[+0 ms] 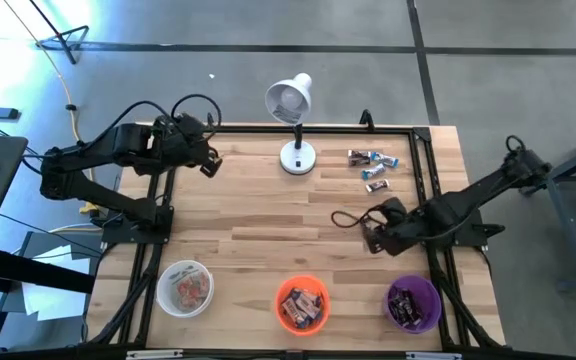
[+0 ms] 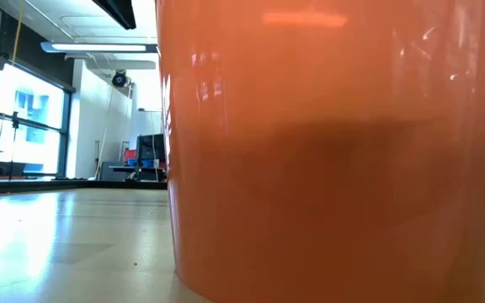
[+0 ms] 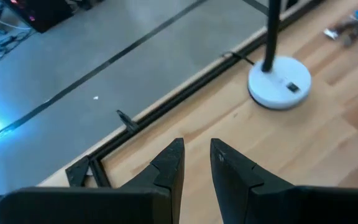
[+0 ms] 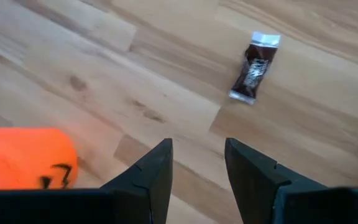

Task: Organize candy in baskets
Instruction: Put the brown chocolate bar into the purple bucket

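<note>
Candy-fetching step in hand: right pincer (image 4: 197, 165) hovers released and empty, one dark-wrapped candy (image 4: 253, 68) lying on the desk (image 4: 73, 56) just ahead of its tips, apart. Next, advance, straddle it, clench. Left pincer (image 3: 196, 163) waits, slightly parted, empty.

Robotics lab or workshop: bare grey concrete floor (image 1: 488, 30) with taped lines, wooden worktop (image 1: 268, 210) inside a black frame, ceiling strip lights (image 2: 99, 48), large windows (image 2: 32, 126), stored equipment.
</note>
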`<action>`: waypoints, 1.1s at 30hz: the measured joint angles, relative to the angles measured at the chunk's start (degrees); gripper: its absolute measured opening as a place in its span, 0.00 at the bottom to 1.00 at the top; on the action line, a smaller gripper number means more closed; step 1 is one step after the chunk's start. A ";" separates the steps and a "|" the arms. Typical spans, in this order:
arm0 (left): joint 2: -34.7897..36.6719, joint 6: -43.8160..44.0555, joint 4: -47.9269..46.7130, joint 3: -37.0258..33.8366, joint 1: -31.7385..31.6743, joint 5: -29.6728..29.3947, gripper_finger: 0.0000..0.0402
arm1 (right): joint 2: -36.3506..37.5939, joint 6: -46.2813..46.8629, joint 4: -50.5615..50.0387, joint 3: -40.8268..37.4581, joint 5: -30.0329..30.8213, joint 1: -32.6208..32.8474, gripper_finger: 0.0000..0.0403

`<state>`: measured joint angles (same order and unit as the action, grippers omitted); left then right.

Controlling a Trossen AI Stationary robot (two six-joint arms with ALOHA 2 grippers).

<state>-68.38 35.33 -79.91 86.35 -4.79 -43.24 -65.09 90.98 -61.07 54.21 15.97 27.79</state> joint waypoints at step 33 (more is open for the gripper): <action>0.00 -9.10 0.98 0.00 -13.43 -1.30 0.16 | -4.66 -12.99 29.02 -25.11 -10.57 -20.74 0.35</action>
<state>-68.38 26.24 -78.94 86.35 -18.22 -44.53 -69.75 77.99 -32.05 29.10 5.39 7.05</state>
